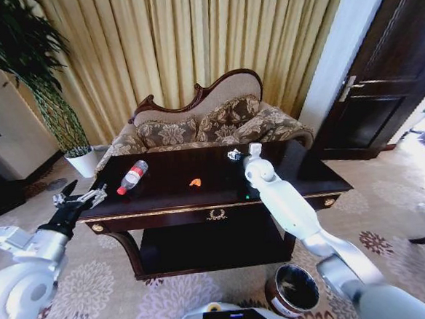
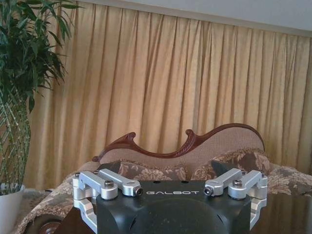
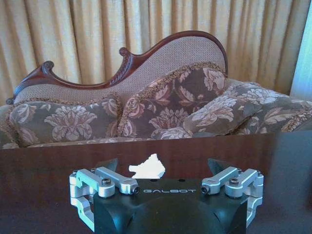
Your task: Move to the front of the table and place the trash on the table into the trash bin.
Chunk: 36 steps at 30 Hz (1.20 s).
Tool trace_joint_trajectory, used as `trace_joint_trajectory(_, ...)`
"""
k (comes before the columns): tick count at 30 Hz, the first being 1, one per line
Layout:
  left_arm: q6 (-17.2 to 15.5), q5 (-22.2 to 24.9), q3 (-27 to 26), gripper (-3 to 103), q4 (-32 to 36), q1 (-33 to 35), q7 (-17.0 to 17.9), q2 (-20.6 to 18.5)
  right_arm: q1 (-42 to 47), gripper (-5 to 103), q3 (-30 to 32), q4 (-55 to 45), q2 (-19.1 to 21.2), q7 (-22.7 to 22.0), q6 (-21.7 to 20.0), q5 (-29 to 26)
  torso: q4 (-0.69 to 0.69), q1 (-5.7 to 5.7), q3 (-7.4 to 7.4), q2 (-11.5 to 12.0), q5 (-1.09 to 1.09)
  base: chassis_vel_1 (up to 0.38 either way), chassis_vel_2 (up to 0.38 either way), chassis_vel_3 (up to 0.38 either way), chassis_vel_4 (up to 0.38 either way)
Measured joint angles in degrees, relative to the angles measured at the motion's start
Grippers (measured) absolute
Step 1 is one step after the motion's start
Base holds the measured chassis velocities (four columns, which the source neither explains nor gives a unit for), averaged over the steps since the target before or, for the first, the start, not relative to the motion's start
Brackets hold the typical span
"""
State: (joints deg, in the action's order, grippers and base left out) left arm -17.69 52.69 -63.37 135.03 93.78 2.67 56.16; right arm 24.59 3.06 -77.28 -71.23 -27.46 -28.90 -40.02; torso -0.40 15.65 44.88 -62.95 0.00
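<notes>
Up close right gripper open short of white wrapper, head view adds bottle

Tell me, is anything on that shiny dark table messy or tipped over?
Yes. A small clear plastic bottle with a red cap lies on its side near the left end of the dark glossy wooden table. A tiny orange scrap sits mid-table, and a white crumpled wrapper lies before the right claw.

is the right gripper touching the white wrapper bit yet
Apart. The right wrist view shows the white wrapper on the table beyond the open right gripper, dark tabletop between.
</notes>
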Motion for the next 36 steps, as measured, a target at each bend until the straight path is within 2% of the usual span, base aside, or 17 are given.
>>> trace_joint_trajectory(15, 0.8, 0.0, -0.9, 100, 0.3, 1.3, -1.0, -1.3, -2.1, 100, 2.0, 7.4, -4.8, 2.1, 1.3, 5.9, 0.00, 0.00, 0.00, 0.0, 0.00, 0.000, 0.000, 0.000, 0.000)
trace_joint_trajectory(17, 0.9, 0.0, -1.1, 100, 0.3, 1.6, -1.2, -1.3, -2.1, 103, 2.2, 8.3, -5.4, 2.1, 1.7, 6.7, 0.00, 0.00, 0.00, 0.0, 0.01, 0.000, 0.000, 0.000, 0.000)
trace_joint_trajectory(20, 0.9, 0.0, -1.3, 100, 0.3, 1.9, -1.5, -1.1, -1.6, 97, 2.3, 8.8, -5.7, 2.1, 1.9, 7.6, 0.01, 0.00, 0.00, 0.0, 0.00, 0.000, 0.000, 0.000, 0.000)
trace_joint_trajectory(22, 1.0, 0.1, -1.4, 100, 0.3, 2.0, -1.6, -1.0, -1.2, 88, 2.3, 9.1, -5.7, 2.1, 2.0, 8.0, 0.00, 0.00, 0.00, 0.0, 0.00, 0.000, 0.000, 0.000, 0.000)
trace_joint_trajectory(23, 1.0, 0.1, -1.4, 100, 0.3, 2.0, -1.6, -1.0, -1.2, 88, 2.3, 9.1, -5.7, 2.1, 2.0, 8.0, 0.00, 0.00, 0.00, 0.0, 0.00, 0.000, 0.000, 0.000, 0.000)
trace_joint_trajectory(25, 1.0, 0.1, -1.4, 100, 0.3, 1.9, -1.7, -1.0, -1.1, 77, 2.4, 9.2, -5.7, 2.1, 2.1, 8.1, 0.00, 0.00, 0.00, 0.0, 0.00, 0.000, 0.000, 0.000, 0.000)
trace_joint_trajectory(26, 1.0, 0.1, -1.4, 100, 0.3, 1.9, -1.7, -1.0, -1.1, 77, 2.4, 9.2, -5.7, 2.1, 2.1, 8.1, 0.00, 0.00, 0.00, 0.0, 0.00, 0.000, 0.000, 0.000, 0.000)
trace_joint_trajectory(29, 1.0, 0.1, -1.1, 100, 0.3, 1.6, -1.7, -1.0, -1.1, 61, 2.5, 9.3, -5.6, 2.2, 2.2, 8.2, 0.00, 0.00, 0.00, 0.0, 0.00, 0.000, 0.000, 0.000, 0.000)
trace_joint_trajectory(30, 1.0, 0.1, -1.1, 100, 0.3, 1.6, -1.7, -1.0, -1.1, 61, 2.5, 9.3, -5.6, 2.2, 2.2, 8.2, 0.00, 0.00, 0.00, 0.0, 0.00, 0.000, 0.000, 0.000, 0.000)
trace_joint_trajectory(32, 1.0, 0.1, -1.0, 100, 0.3, 1.6, -1.7, -1.0, -1.0, 50, 2.6, 9.3, -5.5, 2.2, 2.4, 8.2, 0.00, 0.00, 0.00, 0.0, 0.00, 0.000, 0.000, 0.000, 0.000)
trace_joint_trajectory(34, 0.9, 0.1, -1.0, 100, 0.3, 1.6, -1.7, -1.0, -0.9, 50, 2.6, 9.3, -5.4, 2.2, 2.5, 8.2, 0.00, 0.00, 0.00, 0.0, 0.00, 0.000, 0.000, 0.000, 0.000)
trace_joint_trajectory(36, 0.9, 0.1, -1.0, 100, 0.3, 1.6, -1.7, -1.0, -0.7, 39, 2.6, 9.3, -5.3, 2.2, 2.7, 8.3, 0.00, -0.01, -0.01, 0.0, 0.01, 0.000, 0.000, 0.000, 0.000)
